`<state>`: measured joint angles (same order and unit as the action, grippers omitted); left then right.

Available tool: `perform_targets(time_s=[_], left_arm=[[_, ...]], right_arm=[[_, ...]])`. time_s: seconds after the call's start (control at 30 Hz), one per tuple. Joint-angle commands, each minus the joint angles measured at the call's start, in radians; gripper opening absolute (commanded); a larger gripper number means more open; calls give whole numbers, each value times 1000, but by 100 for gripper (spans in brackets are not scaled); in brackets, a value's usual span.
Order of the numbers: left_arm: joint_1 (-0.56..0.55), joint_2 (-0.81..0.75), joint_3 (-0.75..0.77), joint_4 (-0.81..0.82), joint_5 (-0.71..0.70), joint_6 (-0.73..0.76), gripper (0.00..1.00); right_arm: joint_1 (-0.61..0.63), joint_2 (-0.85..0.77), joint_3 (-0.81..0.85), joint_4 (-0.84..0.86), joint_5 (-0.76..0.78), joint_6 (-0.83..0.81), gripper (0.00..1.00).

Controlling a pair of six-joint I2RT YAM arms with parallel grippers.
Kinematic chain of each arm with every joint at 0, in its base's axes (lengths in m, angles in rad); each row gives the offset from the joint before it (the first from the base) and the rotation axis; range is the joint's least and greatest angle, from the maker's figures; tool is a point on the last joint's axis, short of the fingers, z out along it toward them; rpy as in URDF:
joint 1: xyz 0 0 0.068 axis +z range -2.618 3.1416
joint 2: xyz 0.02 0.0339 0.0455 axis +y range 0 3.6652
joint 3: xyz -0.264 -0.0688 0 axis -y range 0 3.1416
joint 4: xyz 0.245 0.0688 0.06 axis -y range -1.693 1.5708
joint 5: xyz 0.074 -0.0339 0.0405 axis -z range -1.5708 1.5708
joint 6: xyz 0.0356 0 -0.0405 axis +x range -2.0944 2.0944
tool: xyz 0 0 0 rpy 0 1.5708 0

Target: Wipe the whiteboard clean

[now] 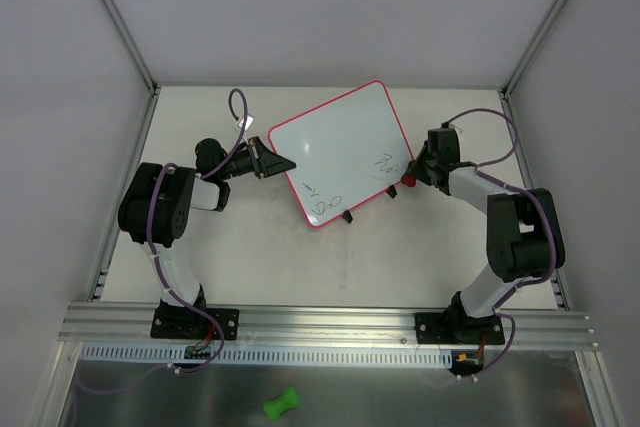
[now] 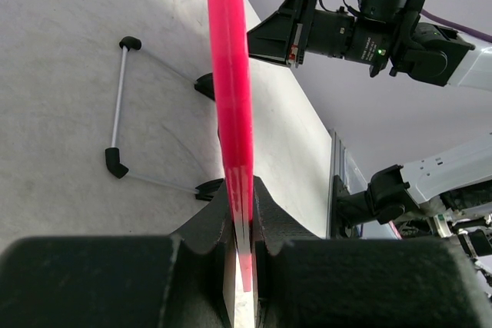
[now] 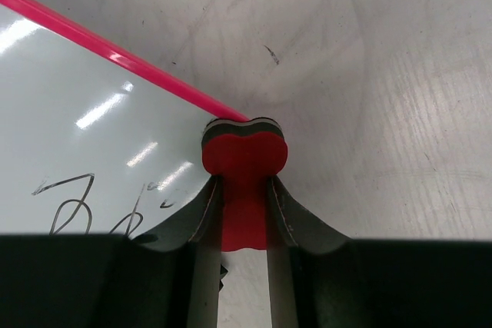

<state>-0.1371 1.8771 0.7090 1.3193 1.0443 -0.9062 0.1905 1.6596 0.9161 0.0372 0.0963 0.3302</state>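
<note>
Top view, centre: whiteboard (image 1: 340, 147) lies tilted, scribbles (image 1: 385, 162) illegible. Left gripper (image 1: 283, 164) clamps its left rim, so the left wrist view shows the board only edge-on. Right gripper (image 1: 408, 177) grips eraser (image 3: 244, 155), half hidden between fingers, at right rim

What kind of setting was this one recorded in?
Most likely a lab robot test cell: plain white panel walls set in an aluminium frame, a slotted aluminium rail along the near edge, and a pale table with the whiteboard.
</note>
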Motion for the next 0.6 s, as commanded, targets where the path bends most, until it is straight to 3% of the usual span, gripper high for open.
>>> perform_targets(time_s=[0.0, 0.33, 0.57], left_arm=[[-27, -12, 10, 362, 111, 39, 0], [-29, -13, 12, 362, 117, 33, 0], [-29, -13, 12, 362, 118, 32, 0]], right_arm=[[33, 28, -43, 75, -73, -5, 0], [174, -20, -80, 251, -66, -120, 0], [273, -8, -66, 274, -82, -190, 0]])
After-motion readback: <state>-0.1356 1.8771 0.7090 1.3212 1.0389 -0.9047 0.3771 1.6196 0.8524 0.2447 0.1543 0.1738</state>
